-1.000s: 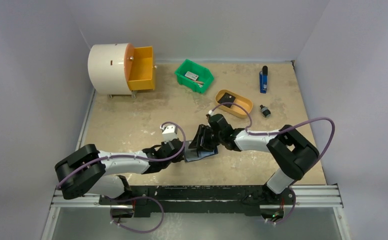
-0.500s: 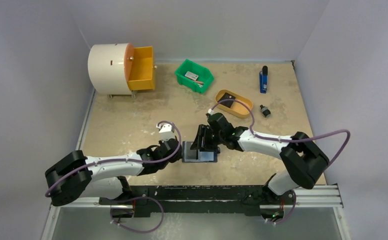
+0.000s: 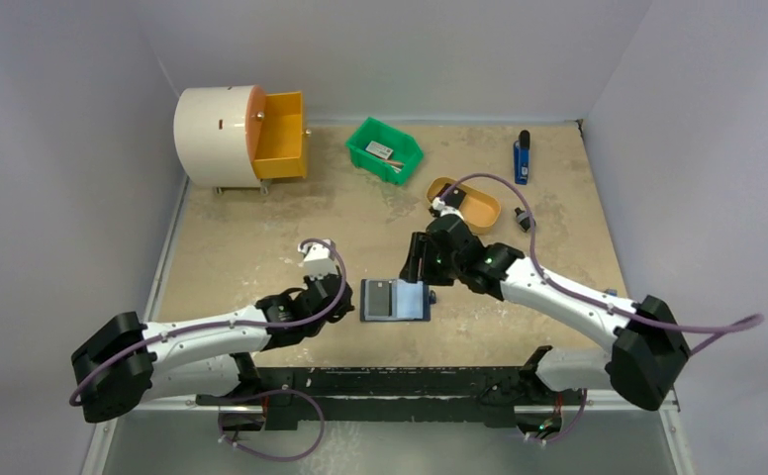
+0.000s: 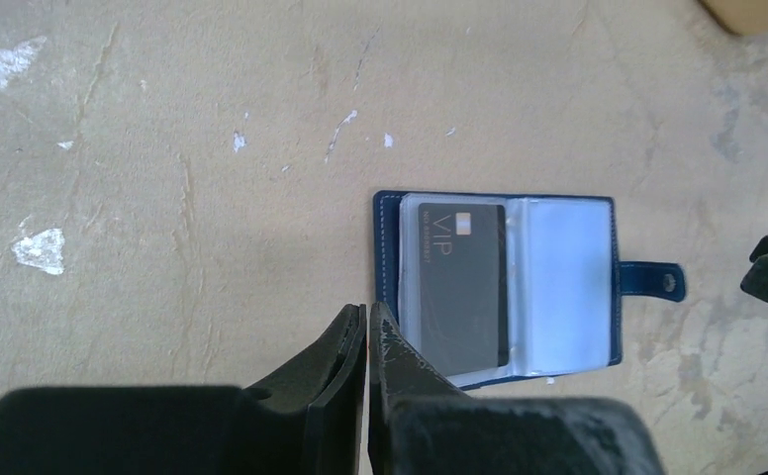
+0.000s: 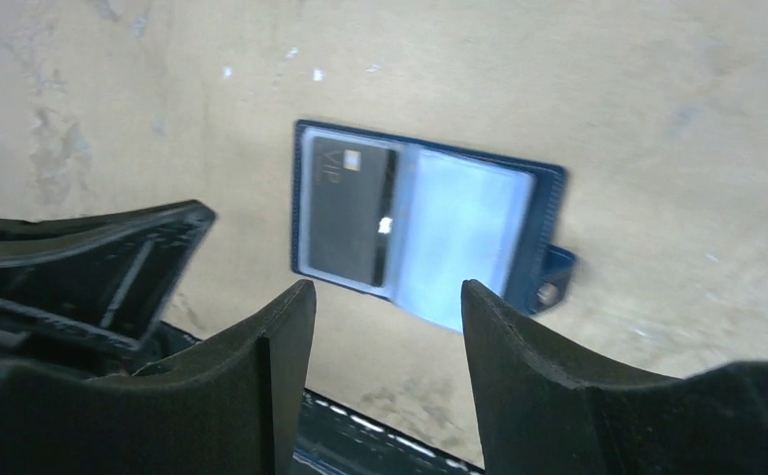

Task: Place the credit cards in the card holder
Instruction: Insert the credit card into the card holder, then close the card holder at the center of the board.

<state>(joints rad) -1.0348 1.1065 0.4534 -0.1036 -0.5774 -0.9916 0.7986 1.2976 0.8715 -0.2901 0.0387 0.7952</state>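
Observation:
The navy-blue card holder (image 3: 396, 300) lies open and flat on the table, clear sleeves up, snap tab (image 4: 650, 280) to one side. A dark grey VIP credit card (image 4: 462, 280) sits in its left sleeve; it also shows in the right wrist view (image 5: 347, 214). The right sleeve (image 5: 462, 235) looks empty. My left gripper (image 4: 367, 314) is shut and empty, its tips just left of the holder's edge. My right gripper (image 5: 388, 293) is open and empty, raised above and behind the holder (image 5: 430, 226).
A green bin (image 3: 385, 149) with a card-like item stands at the back. A yellow oval tray (image 3: 464, 203), a white drum with an orange drawer (image 3: 280, 135), a blue-and-black stick tool (image 3: 523, 156) and a small black part (image 3: 525, 219) lie farther back.
The right gripper has let go of the holder and drawn back and up. The holder now lies open flat. The left gripper has risen a little.

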